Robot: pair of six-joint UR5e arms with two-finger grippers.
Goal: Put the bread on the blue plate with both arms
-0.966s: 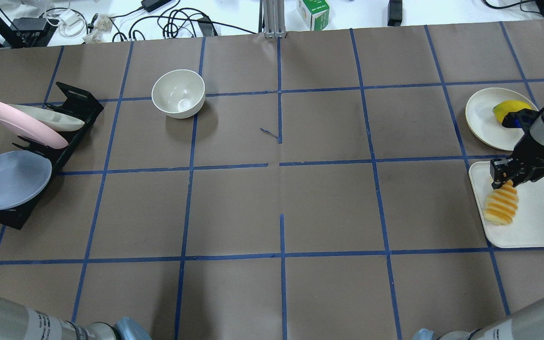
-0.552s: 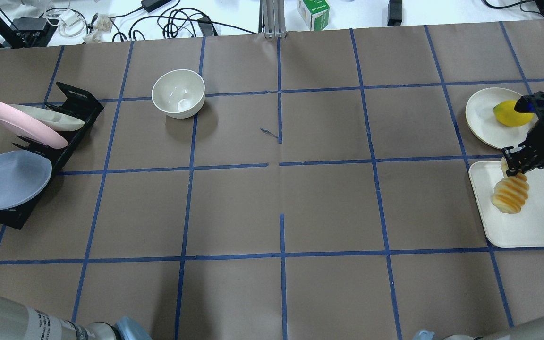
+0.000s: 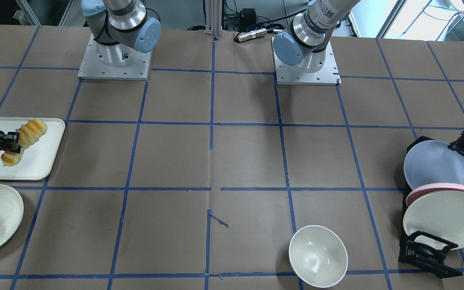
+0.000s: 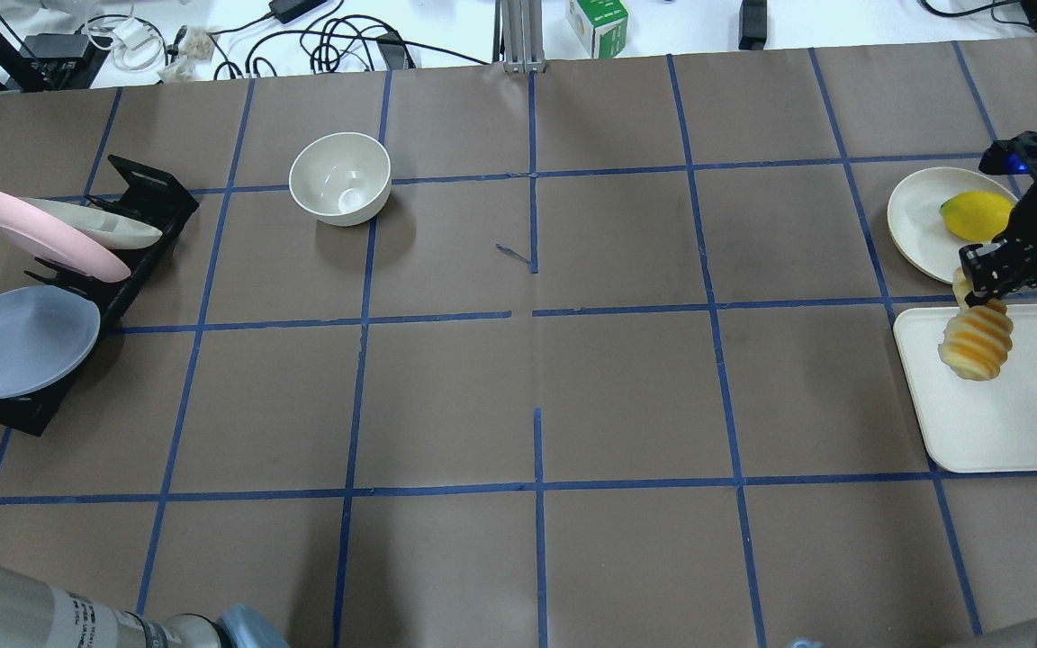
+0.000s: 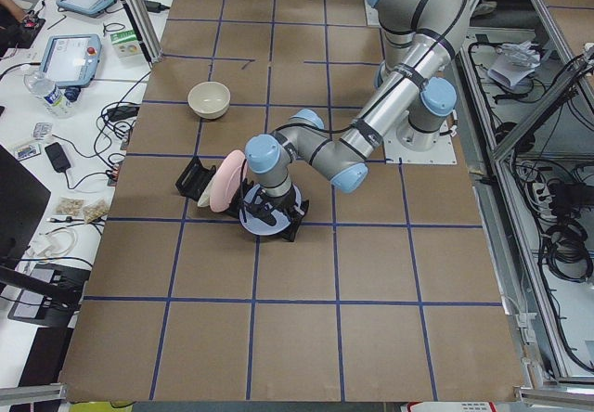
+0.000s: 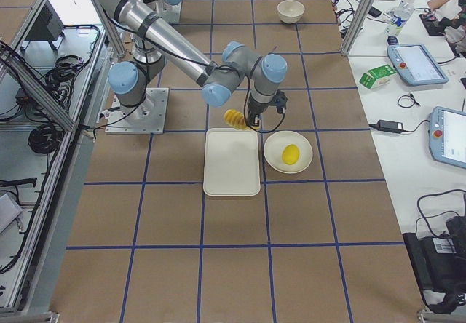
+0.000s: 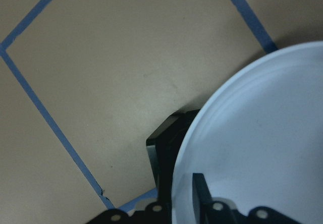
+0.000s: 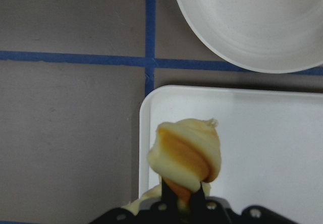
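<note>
Two high cameras face each other across the whole tabletop (image 4: 446,405); two look lengthwise from its ends; wrist cameras hover close.

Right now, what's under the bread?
A corner of the white tray lies below the bread, which hangs from the right claw. The patch beneath is covered by the loaf.

Cream bowl (image 4: 340,177) upright on worktop (image 4: 626,387). Black rack (image 4: 148,187) w/ pink plate (image 4: 50,236) + cream plate (image 4: 113,229), tilted. White tray (image 4: 1014,423) just beside side plate (image 4: 915,220) w/ yellow fruit (image 4: 976,214).

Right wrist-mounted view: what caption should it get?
The right arm's jaws pinch the bread, dangling over a corner of the white tray.
</note>
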